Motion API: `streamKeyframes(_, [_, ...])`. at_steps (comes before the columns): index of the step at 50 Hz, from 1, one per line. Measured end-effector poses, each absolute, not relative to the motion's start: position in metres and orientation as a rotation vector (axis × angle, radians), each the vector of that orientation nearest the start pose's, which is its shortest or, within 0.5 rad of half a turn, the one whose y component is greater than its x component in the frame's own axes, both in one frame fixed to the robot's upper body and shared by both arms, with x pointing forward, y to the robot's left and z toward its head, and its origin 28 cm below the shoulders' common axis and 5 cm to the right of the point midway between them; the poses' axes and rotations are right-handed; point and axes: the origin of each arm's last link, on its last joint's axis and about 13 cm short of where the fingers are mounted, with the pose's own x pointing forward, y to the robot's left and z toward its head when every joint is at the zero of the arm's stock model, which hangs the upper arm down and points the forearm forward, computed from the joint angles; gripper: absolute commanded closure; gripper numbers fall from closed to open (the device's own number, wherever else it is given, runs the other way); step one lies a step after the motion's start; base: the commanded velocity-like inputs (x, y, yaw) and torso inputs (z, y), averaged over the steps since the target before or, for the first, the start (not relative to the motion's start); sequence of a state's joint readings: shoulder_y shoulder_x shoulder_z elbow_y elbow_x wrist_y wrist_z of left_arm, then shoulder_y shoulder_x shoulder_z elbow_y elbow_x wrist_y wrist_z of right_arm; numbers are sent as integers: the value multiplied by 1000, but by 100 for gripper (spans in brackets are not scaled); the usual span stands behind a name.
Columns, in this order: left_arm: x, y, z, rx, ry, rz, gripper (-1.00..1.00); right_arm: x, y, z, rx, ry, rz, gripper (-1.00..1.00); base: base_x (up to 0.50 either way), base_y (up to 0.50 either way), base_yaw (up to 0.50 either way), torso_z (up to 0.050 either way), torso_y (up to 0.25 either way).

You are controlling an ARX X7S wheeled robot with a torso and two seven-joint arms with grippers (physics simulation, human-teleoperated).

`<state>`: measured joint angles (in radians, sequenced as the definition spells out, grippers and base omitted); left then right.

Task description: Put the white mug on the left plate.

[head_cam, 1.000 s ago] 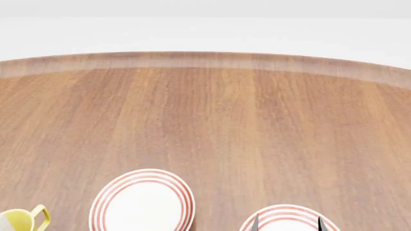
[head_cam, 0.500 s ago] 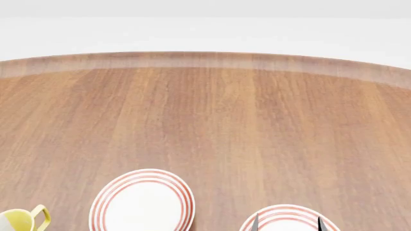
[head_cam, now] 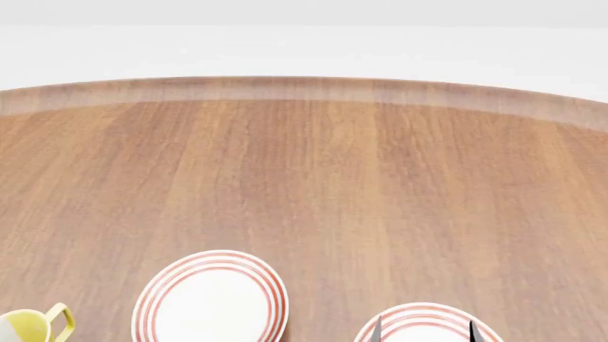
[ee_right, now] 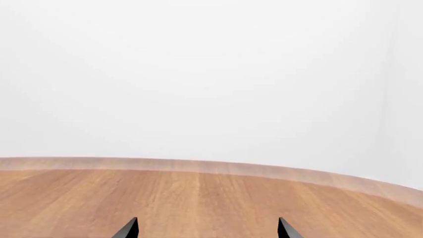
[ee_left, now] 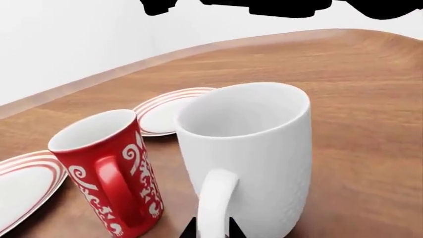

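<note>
The white mug (ee_left: 251, 148) stands upright on the wooden table in the left wrist view, with its loop handle facing the camera. My left gripper (ee_left: 211, 232) has a fingertip pressed on each side of that handle. The mug and the left gripper are out of the head view. The left plate (head_cam: 211, 299), white with red rings, lies near the front of the table and has nothing on it. My right gripper (head_cam: 425, 332) is open and empty over the right plate (head_cam: 428, 322); its tips also show in the right wrist view (ee_right: 207, 229).
A small red patterned mug (ee_left: 109, 171) stands close beside the white mug. One ringed plate lies beyond the mugs and another beside the red mug; I cannot tell which is which. A white-and-yellow mug (head_cam: 33, 326) sits at the front left. The table's far edge (head_cam: 304, 87) curves.
</note>
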<state>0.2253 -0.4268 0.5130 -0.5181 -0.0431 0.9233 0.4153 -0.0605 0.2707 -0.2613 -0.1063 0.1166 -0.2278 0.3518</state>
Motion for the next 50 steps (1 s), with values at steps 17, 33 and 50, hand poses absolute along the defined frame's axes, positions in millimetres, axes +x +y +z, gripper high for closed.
streamKeyframes(17, [78,253,-53,201,-95,-960,100,193,-103,32,-60,-230,-55,-100,0,0,0,0,1])
streamKeyframes(33, [68,255,-37,169,-203,-931,100,194,-103,31,-61,-226,-56,-100,0,0,0,0,0])
streamKeyframes(50, [60,267,-16,97,-326,-824,100,194,-103,30,-61,-222,-56,-100,0,0,0,0,0])
